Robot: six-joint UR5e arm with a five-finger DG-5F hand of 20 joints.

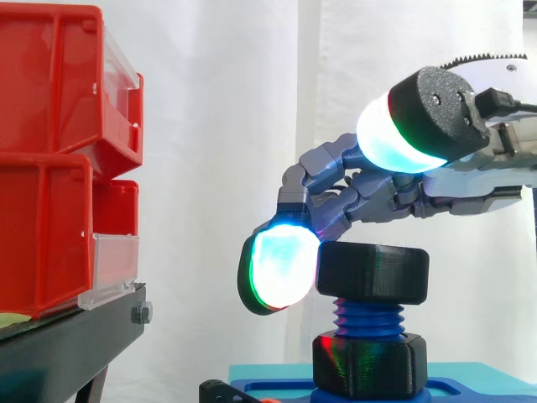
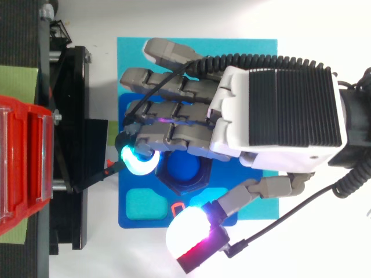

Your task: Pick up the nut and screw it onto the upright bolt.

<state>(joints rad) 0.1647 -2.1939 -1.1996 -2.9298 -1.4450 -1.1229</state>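
The black nut (image 1: 372,273) sits level on the top threads of the upright blue bolt (image 1: 369,317), above a second black hex piece (image 1: 365,363) at the bolt's foot. My hand (image 2: 278,110) reaches in from the right and hovers over the nut. Its fingers bend down loosely, and one glowing fingertip (image 1: 281,269) rests against the nut's left side. The thumb's pad (image 1: 398,138) is lifted well clear of the nut. From above, the bolt's blue top (image 2: 184,169) shows through the nut's hole just below the fingers.
The bolt stands on a blue fixture (image 2: 130,214) lying on a teal plate (image 2: 255,58). Stacked red bins (image 1: 50,168) on a black stand (image 1: 75,336) are to the left, a short gap from the fingertip.
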